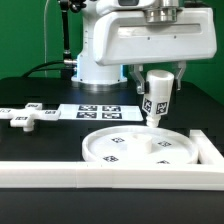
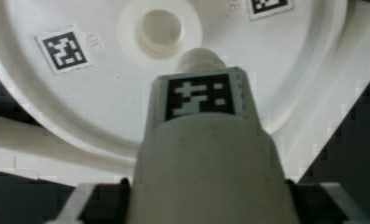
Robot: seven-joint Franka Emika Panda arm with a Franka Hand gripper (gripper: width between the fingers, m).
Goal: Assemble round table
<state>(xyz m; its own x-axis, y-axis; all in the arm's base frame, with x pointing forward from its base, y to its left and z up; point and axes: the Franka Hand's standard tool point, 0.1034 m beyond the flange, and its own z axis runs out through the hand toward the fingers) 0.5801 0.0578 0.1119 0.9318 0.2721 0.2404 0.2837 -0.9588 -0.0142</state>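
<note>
Claw [image 1: 158,80]: closed on the upper end of the cylinder post [image 1: 157,100]; two tags on the post face the exterior camera.

Post hangs below the claw, slightly tilted, with its lower end over the rear part of the round disc [image 1: 140,148]. Contact with the disc: cannot tell.

Wrist view: post [image 2: 203,110] fills the foreground and its tip sits just beside the disc's centre hole [image 2: 155,30].

Disc lies flat on the table near its front edge, just behind the front border bar [image 1: 100,172].

Cross-shaped piece [image 1: 25,117] lies well apart, toward the table's edge at the exterior view's left.

Marker board [image 1: 100,111] lies behind the disc.
</note>
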